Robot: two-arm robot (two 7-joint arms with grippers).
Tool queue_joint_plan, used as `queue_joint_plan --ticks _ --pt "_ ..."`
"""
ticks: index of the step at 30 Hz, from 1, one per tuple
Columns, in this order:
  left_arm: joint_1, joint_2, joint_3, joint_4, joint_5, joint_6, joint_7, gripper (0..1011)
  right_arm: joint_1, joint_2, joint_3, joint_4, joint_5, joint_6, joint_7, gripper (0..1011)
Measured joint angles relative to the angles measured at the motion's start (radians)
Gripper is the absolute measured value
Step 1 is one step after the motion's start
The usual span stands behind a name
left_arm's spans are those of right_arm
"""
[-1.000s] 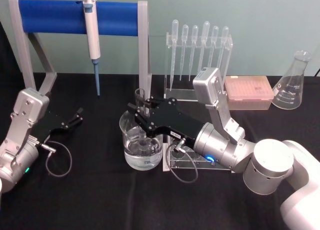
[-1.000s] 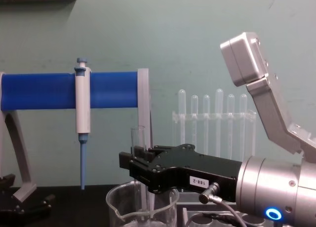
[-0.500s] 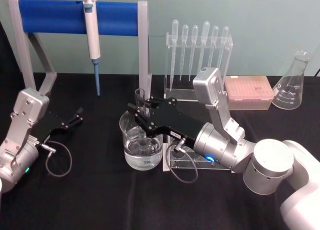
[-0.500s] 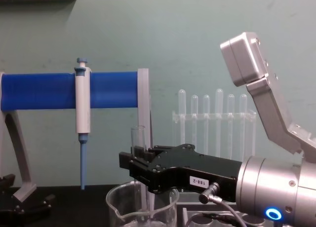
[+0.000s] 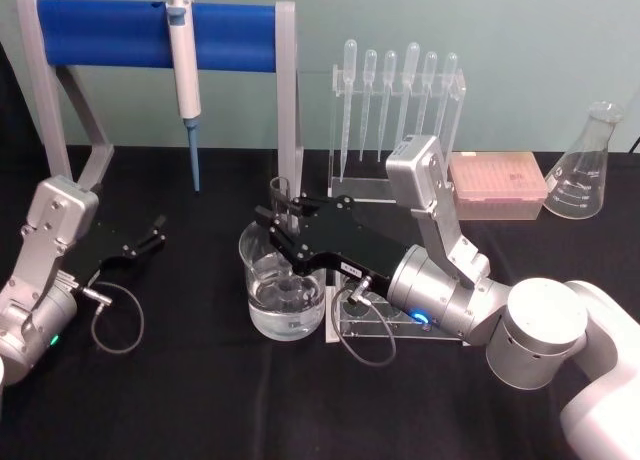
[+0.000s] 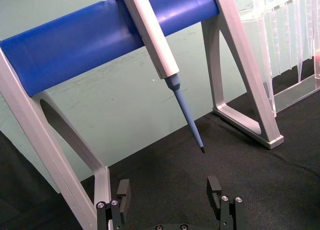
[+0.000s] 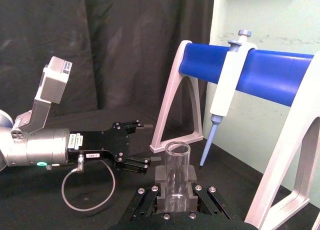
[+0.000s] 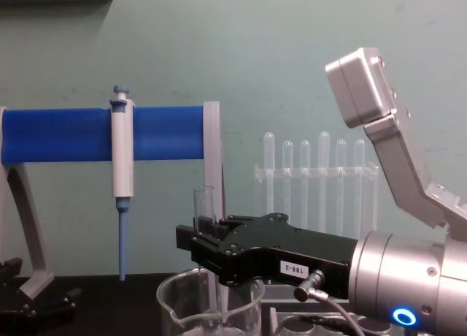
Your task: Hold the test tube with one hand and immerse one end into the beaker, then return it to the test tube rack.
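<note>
The right claw (image 5: 275, 223) is pinching the test tube (image 5: 280, 193) upright. The tube's lower end is down inside the beaker (image 5: 285, 298) and its rim stands above the claw. I can't tell whether the tip reaches the liquid, but the dipping step looks to be the one in hand. Next it calls for a straight lift clear of the beaker's rim, then a short carry toward 3 o'clock to the clear rack (image 5: 390, 327) just beside. The left claw (image 5: 148, 237), spread wide, lies idle on the surface (image 5: 200, 400) at 9 o'clock.

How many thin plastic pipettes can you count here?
6 pipettes, hanging side by side in the clear rack at the back, right of the blue stand; none looks hidden.
</note>
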Motion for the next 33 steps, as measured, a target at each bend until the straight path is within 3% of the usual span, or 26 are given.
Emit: queue_joint_plan --ticks 33 --pt "0.0 0.0 0.0 0.0 0.0 0.0 0.0 1000 0.0 0.0 0.0 0.0 0.0 0.0 0.0 225"
